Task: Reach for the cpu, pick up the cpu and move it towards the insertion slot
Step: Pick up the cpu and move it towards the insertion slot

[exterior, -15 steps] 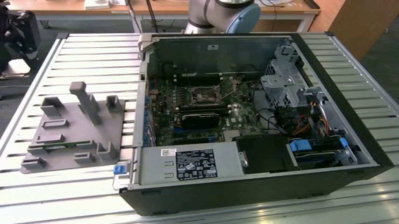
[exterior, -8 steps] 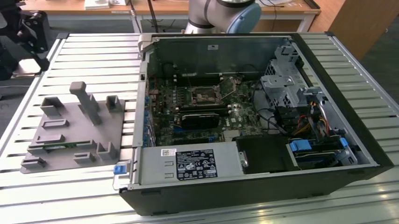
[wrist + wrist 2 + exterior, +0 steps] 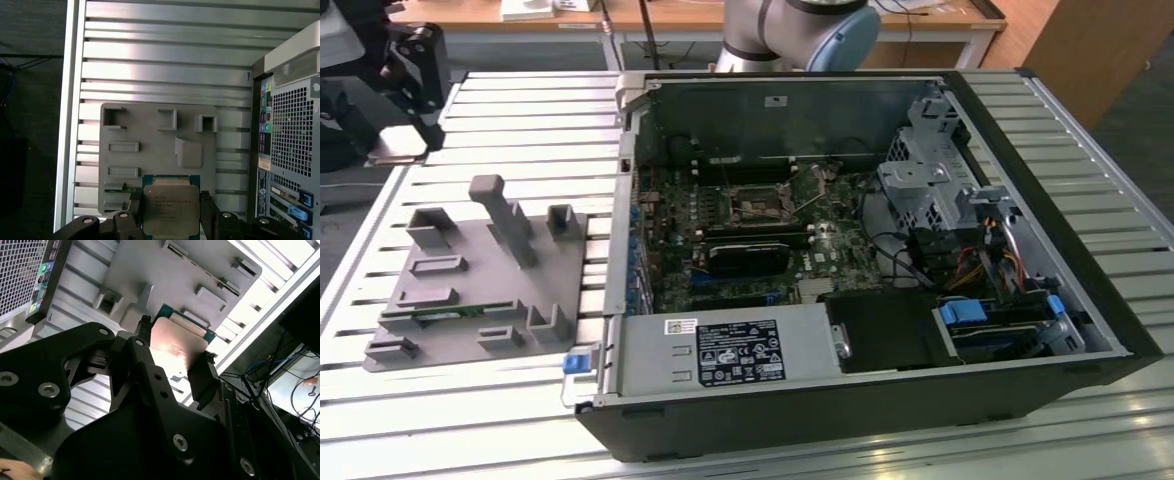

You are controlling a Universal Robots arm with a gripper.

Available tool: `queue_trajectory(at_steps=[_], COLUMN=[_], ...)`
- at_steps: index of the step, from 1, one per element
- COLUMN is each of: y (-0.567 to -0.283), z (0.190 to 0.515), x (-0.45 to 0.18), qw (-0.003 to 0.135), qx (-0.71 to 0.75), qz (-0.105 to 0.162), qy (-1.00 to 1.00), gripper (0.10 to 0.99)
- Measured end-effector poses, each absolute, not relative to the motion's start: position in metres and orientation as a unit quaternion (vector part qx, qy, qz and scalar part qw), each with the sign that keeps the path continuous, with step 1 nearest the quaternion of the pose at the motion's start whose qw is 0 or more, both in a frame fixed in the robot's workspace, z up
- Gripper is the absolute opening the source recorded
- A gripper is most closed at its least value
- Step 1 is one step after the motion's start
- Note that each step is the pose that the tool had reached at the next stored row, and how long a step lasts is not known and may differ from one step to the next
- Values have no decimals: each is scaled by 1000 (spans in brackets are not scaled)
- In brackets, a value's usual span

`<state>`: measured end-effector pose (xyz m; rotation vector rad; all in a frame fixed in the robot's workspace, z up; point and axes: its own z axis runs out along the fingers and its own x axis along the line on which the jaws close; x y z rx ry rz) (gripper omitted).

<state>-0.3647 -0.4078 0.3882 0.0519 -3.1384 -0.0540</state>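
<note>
The cpu is a flat square chip with a silvery top and a green rim. My gripper is shut on it, one black finger on each of two opposite edges. In the second wrist view the cpu catches the light between the fingers of the gripper. It hangs above the grey plastic tray. The insertion slot, a black square socket in a metal frame, lies on the motherboard inside the open computer case.
The grey tray lies on the slatted metal table to the exterior view's left of the case, with upright posts and a green memory stick in one recess. A black card sits below the socket. The arm's base stands behind the case.
</note>
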Motion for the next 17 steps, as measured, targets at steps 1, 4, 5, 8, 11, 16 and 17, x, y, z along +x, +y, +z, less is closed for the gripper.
queue_trajectory(at_steps=[1, 4, 5, 8, 11, 16, 17], y=[-408, -408, -408, -408, -408, -408, -408], z=[388, 388, 388, 388, 388, 388, 388], x=[-363, -358, -357, -352, -347, -338, -337], qw=[1, 1, 1, 1, 1, 1, 1], qx=[17, 17, 17, 17, 17, 17, 16], qz=[-17, -17, -17, -17, -17, -17, -17], qy=[-1000, -1000, -1000, -1000, -1000, -1000, -1000], gripper=[541, 541, 541, 541, 541, 541, 541])
